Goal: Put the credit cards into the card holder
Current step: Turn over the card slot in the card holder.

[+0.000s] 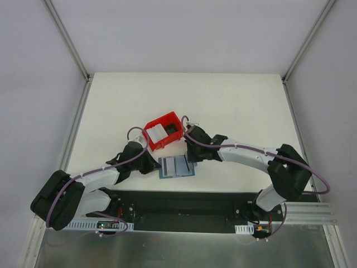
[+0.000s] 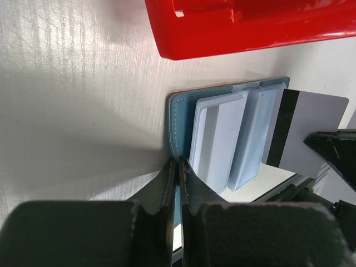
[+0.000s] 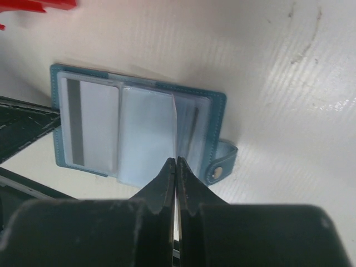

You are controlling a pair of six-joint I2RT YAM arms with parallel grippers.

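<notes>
Your left fingers point(image 2: 177, 169) clamped the card holder point(image 2: 177, 122) by its edge, steadying it, while right fingers point(image 3: 173, 167) seemingly pinched a credit card point(image 2: 314, 125).

Open on the table point(image 1: 234, 106) near its front edge: card holder point(image 1: 177, 166), left edge pinched in the left gripper point(image 2: 178, 167), right gripper point(image 3: 175, 164) at its right side. Holds one credit card point(image 3: 92, 122) in the pocket nearest the left gripper, with a second card point(image 2: 311, 125) on edge over the right-hand pocket, clamped in the right gripper. Just behind, not touching: bin point(image 1: 169, 143), perhaps with more cards point(image 1: 156, 134) inside.
</notes>
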